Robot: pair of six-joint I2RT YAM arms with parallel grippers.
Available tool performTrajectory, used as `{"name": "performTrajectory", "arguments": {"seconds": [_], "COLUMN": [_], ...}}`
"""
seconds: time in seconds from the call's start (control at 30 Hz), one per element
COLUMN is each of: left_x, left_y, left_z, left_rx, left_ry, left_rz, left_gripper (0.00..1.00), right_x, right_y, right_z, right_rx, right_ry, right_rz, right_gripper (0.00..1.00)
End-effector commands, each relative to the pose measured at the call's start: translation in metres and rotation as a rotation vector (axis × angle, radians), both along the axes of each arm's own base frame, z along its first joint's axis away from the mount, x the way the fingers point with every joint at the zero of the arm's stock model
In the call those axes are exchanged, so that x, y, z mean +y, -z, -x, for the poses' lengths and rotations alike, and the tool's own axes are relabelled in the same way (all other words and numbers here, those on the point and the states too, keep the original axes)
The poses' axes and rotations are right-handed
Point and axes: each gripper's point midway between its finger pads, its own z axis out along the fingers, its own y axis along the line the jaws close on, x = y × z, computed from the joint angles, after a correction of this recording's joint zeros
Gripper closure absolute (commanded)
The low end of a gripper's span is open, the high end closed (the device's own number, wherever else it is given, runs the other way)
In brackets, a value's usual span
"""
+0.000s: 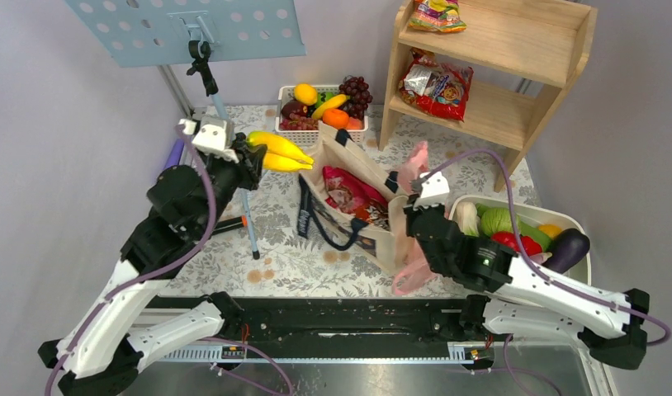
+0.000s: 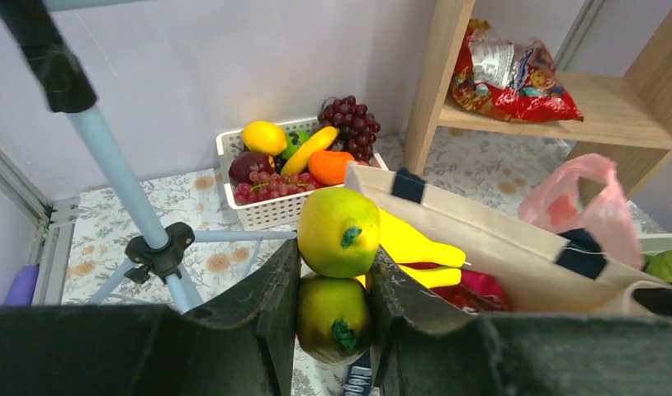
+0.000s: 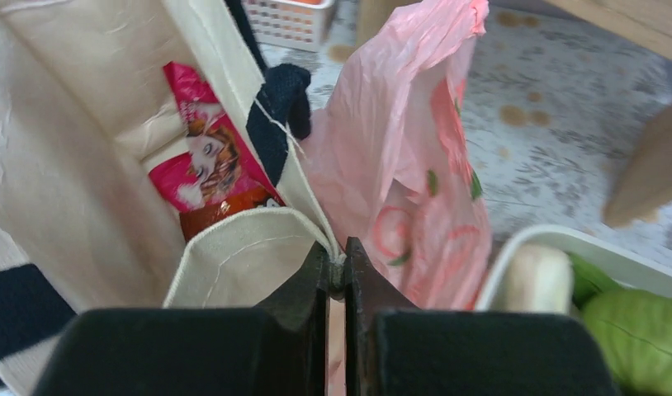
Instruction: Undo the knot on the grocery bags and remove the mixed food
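the tote (image 1: 353, 157) walls hide most of the snack packets (image 1: 349, 194); the right arm (image 1: 514, 280) covers the middle of the pink bag (image 1: 415, 161).

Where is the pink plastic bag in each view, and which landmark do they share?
Top external: the pink bag is at centre, against the right of the canvas tote.
Left wrist: right of centre, beyond the tote's rim.
Right wrist: centre, just right of the tote's wall.
Shared landmark: the canvas tote, in all three.

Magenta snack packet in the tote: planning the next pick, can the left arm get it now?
Probably not yet: the left end effector is shut on the bananas, though the tote gapes open.
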Motion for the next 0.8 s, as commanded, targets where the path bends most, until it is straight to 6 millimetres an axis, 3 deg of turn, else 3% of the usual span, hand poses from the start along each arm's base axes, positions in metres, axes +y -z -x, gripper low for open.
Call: {"name": "performTrajectory", "arguments": {"seconds": [0.0, 0.13, 0.23, 0.43, 0.5, 0.6, 0.77], "left_x": [-0.016, -0.022, -0.02, 0.008, 0.009, -0.002, -0.037], "left_y": [-0.013, 0.001, 0.013, -0.001, -0.003, 0.005, 0.038], "left_z": [-0.022, -0.052, -0.078, -0.114, -0.125, -0.145, -0.19], "left_rx": [-0.015, 0.008, -0.011, -0.175, -0.228, -0.278, -0.258], "left_ry": [0.006, -0.033, -0.105, -0.301, -0.322, -0.305, -0.206], "left_rz": [0.053, 0.109, 0.121, 0.169, 0.154, 0.061, -0.085], "left_gripper": [1.0, 1.0, 1.0, 1.0, 1.0, 1.0, 1.0], "right_x": [-0.055, -0.087, -0.098, -0.1, -0.1, -0.099, -0.098], "right_y": [-0.013, -0.012, -0.011, 0.002, 0.007, 0.011, 0.01], "right_z": [-0.002, 0.004, 0.009, 0.015, 0.015, 0.016, 0.016], "right_rx": [-0.07, -0.083, -0.087, -0.058, -0.051, -0.046, -0.043], "right_ry": [0.192, 0.281, 0.295, 0.281, 0.279, 0.277, 0.272], "right_rz": [-0.024, -0.037, -0.059, -0.09, -0.096, -0.097, -0.105], "right_gripper": [1.0, 1.0, 1.0, 1.0, 1.0, 1.0, 1.0]}}
